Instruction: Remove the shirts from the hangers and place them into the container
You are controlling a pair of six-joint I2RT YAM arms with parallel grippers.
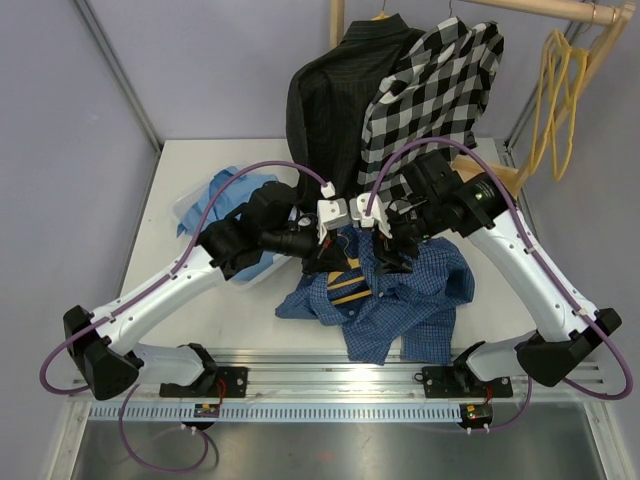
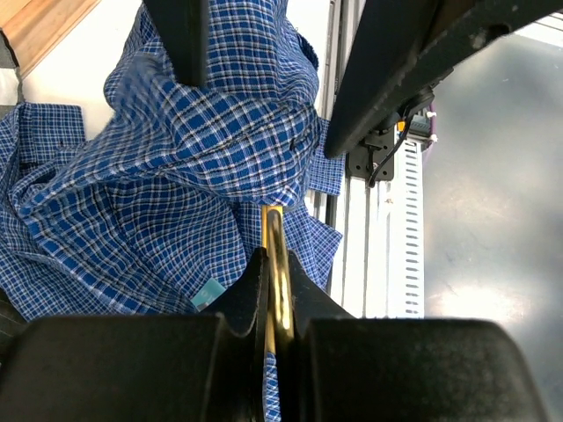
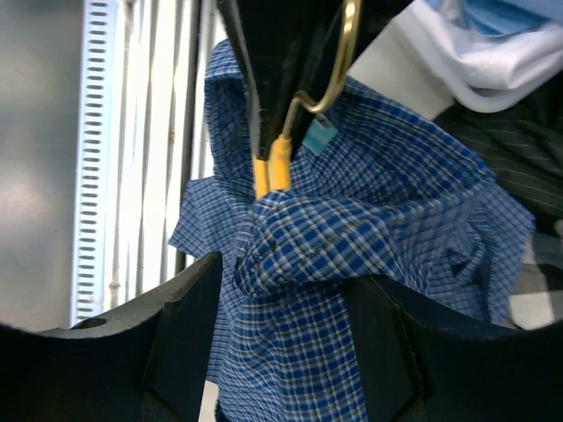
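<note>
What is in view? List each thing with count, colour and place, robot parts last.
pinstriped shirt: one, black, hanging from the rail
large-check shirt: one, black-and-white, hanging beside it
small-check shirt: one, dark blue, heaped on the table
hanger: one, yellow, inside the small-check shirt
empty hangers: several, yellow, on the rail's right end
light blue shirt: one, in the container
white shirt: one, against the light blue shirt
container: one, white, table's left side
rail: one, wooden, at the back
table: one, white
left gripper: one, black, shut on the hanger's hook
right gripper: one, black, open around the small-check shirt
</note>
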